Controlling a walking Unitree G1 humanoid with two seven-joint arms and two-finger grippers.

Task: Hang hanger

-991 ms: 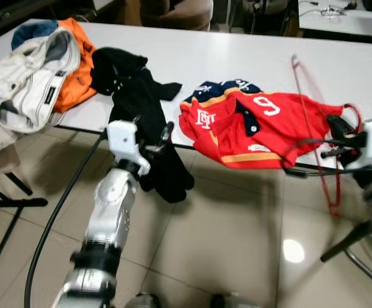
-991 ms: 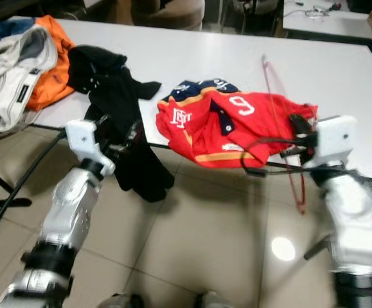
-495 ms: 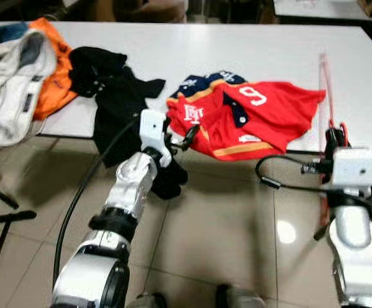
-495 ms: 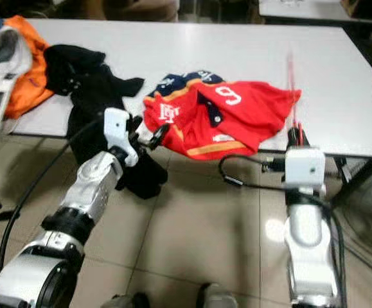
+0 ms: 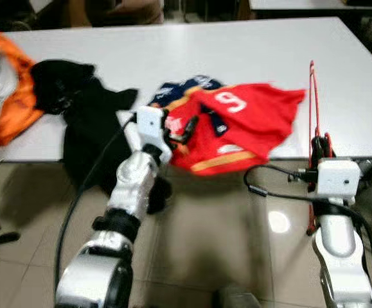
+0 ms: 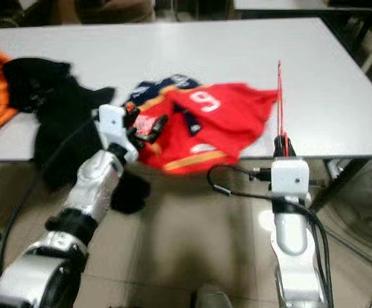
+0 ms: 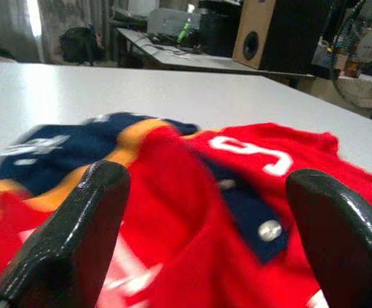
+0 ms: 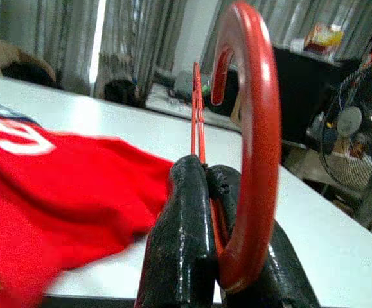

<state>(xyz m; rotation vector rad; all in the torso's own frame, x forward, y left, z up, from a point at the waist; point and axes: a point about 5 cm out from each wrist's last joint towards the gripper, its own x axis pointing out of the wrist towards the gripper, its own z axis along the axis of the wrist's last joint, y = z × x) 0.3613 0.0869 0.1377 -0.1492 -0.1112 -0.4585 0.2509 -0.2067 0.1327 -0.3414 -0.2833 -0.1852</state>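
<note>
My right gripper (image 8: 211, 282) had its fingers (image 8: 182, 256) clamped on the red hanger (image 5: 313, 109), which stood up at the tabletop (image 5: 250, 51) edge just right of the red shirt (image 5: 250, 122). My left gripper (image 7: 205, 237) held its fingers (image 7: 76, 237) spread wide over the shirt's near edge. A black garment (image 5: 83, 122) hung off the tabletop to the left, with an orange one (image 5: 15, 96) beyond it.

red hanger (image 8: 253, 128), red-navy jersey (image 5: 237, 122), seemingly black garment (image 5: 86, 122)
</note>
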